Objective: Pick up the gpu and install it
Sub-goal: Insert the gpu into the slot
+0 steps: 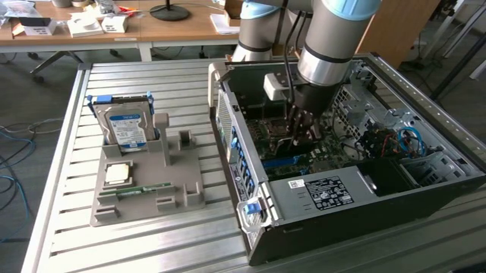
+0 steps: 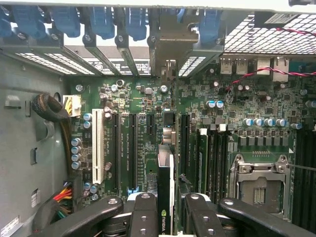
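From the wrist camera I see my hand [image 2: 165, 205] closed on the gpu [image 2: 166, 173]. The black fingers [image 2: 143, 212] press against both flat faces of the card, which stands on edge between them with its green logo just behind the fingertips. The card runs straight away from the hand, low over the motherboard [image 2: 237, 98], between the long black expansion slots [image 2: 132, 148] on one side and the memory slots [image 2: 207, 158] on the other. I cannot tell whether its edge is seated in a slot. Its far end points at the metal bracket [image 2: 170, 39] among the rear slot openings, under the row of blue latches [image 2: 101, 19]. In the exterior view the arm reaches down into the open computer case [image 1: 342, 193]. On the exterior view's left, well apart from the hand, a grey holder [image 1: 178, 170] on the slatted desk [image 1: 152, 244] carries the hard drive [image 1: 125, 128] and a green memory stick [image 1: 136, 189].
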